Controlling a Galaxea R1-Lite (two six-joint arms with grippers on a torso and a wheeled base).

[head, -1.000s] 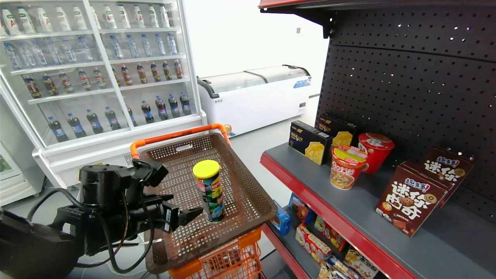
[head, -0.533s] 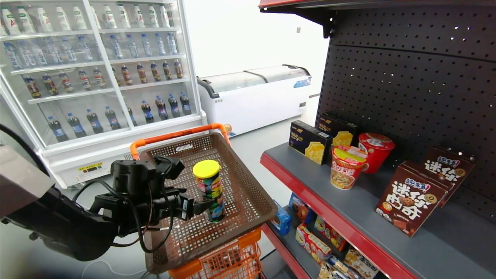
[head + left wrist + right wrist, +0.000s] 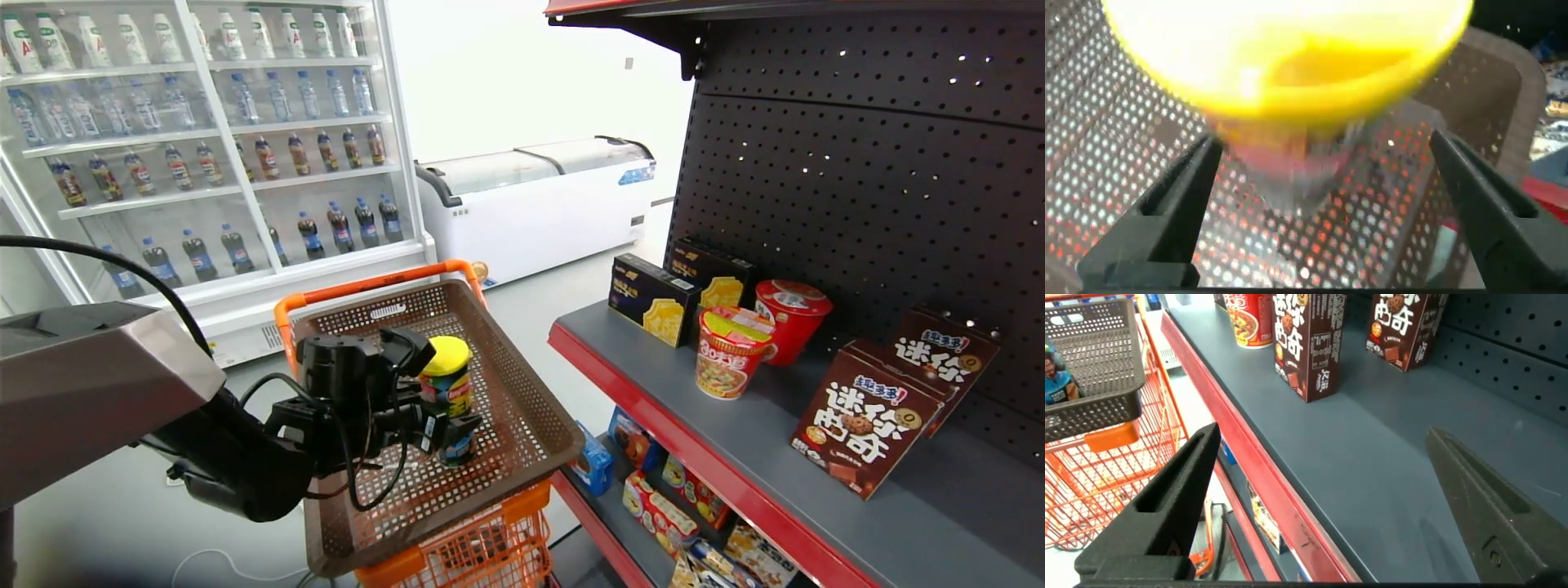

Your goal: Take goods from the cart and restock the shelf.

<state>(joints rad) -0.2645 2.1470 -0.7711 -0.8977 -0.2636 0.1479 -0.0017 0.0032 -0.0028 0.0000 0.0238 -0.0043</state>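
Black arm (image 3: 237, 478), looping cables (image 3: 122, 256), dark wedge jaws

Head view high over cart (image 3: 531, 408) and shelf (image 3: 759, 441), wrists close-in

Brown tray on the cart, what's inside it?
One tall can with a yellow lid, standing up, with the open left claw around it. The arm hides part of the floor of the tray.

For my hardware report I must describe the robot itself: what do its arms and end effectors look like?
The left arm has a silver-grey shell, then black joints with loose black cables. The left end effector and right end effector each have two black, wedge-shaped fingers tapering to the tips.
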